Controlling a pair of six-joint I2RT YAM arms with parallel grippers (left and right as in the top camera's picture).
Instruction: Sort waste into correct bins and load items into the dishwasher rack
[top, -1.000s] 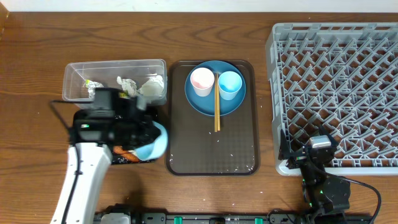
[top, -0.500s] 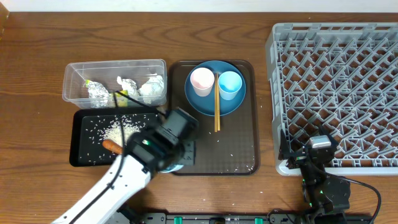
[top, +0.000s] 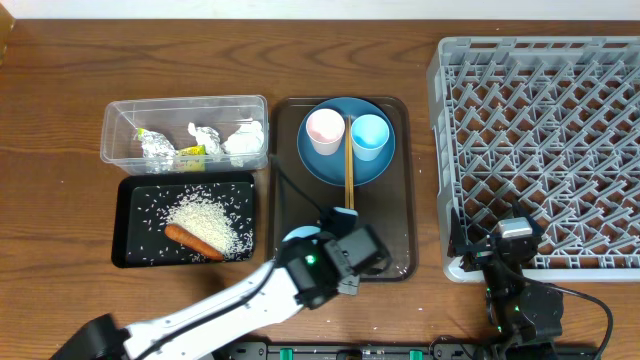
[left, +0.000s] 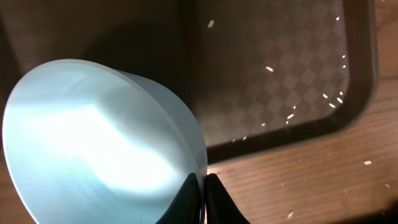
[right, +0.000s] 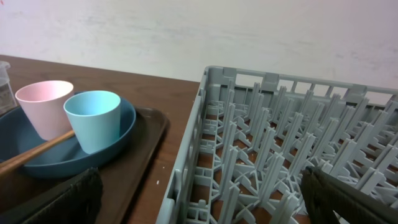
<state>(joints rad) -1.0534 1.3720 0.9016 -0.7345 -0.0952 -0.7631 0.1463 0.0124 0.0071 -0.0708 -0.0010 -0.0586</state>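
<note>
1. The dishwasher rack sits far right, well apart from the load. The right gripper waits beside it, fingers spread and empty.
2. Over the serving tray, the left gripper pinches only the rim of the pale bowl, a thin hold that could slip.
3. Loose rice grains may scatter.

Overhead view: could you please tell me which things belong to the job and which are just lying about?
Job: bowl, blue plate, pink cup, blue cup, chopsticks, rack, clear tub, black tray, rice, carrot, brown serving tray.
Lying about: nothing.
</note>
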